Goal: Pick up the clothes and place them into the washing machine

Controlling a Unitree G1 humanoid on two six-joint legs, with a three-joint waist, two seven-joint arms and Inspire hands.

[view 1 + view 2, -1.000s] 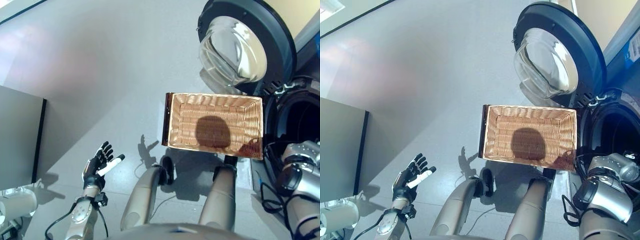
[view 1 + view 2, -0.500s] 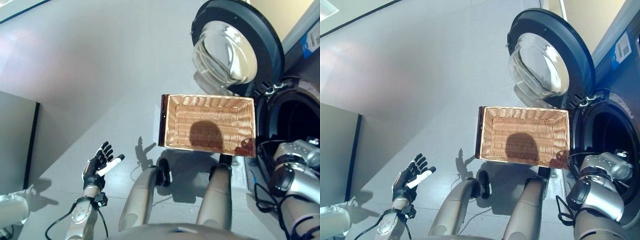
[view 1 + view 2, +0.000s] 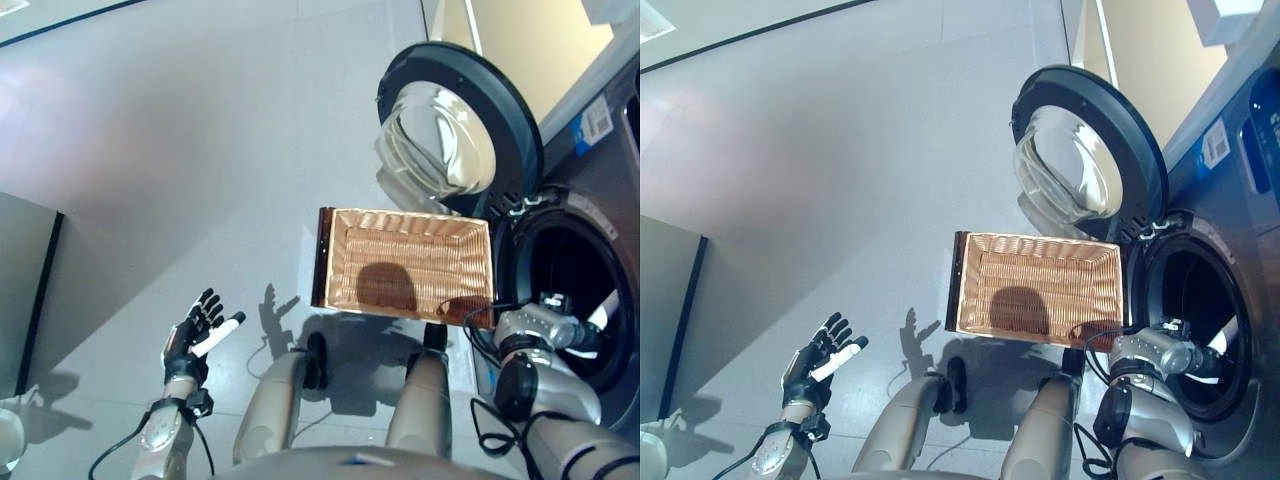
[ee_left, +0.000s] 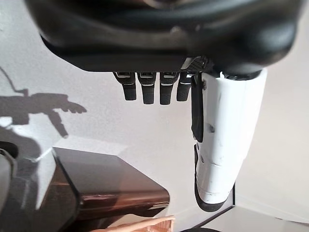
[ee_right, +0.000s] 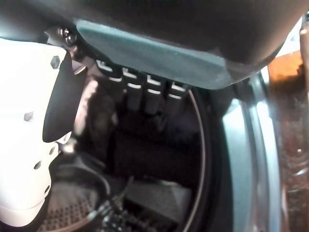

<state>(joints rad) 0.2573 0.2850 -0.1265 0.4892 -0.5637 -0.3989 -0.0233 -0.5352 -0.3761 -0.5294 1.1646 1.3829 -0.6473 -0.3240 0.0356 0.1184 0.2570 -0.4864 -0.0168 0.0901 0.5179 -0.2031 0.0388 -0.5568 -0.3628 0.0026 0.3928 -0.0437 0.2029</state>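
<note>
The wicker basket [image 3: 400, 262] stands on a dark brown stand before the washing machine and holds no clothes. The machine's round door [image 3: 440, 135] hangs wide open beyond the basket. My right hand [image 3: 1196, 360] reaches into the dark drum opening [image 3: 1185, 300]. In the right wrist view its fingers [image 5: 145, 92] are straight and its white thumb [image 5: 34, 140] stands apart, with nothing between them. Dark shapes lie deep in the drum; whether they are clothes I cannot tell. My left hand [image 3: 193, 336] hovers open and empty over the floor at the lower left.
A grey cabinet [image 3: 20, 290] stands at the left edge. The open door juts out over the floor beyond the basket. The machine's front panel [image 3: 1240, 130] fills the right side. The stand's dark corner [image 4: 96, 188] shows in the left wrist view.
The camera has swung up and right, showing more of the machine. My right hand has opened and drawn back a little in the drum. The left hand has kept its place.
</note>
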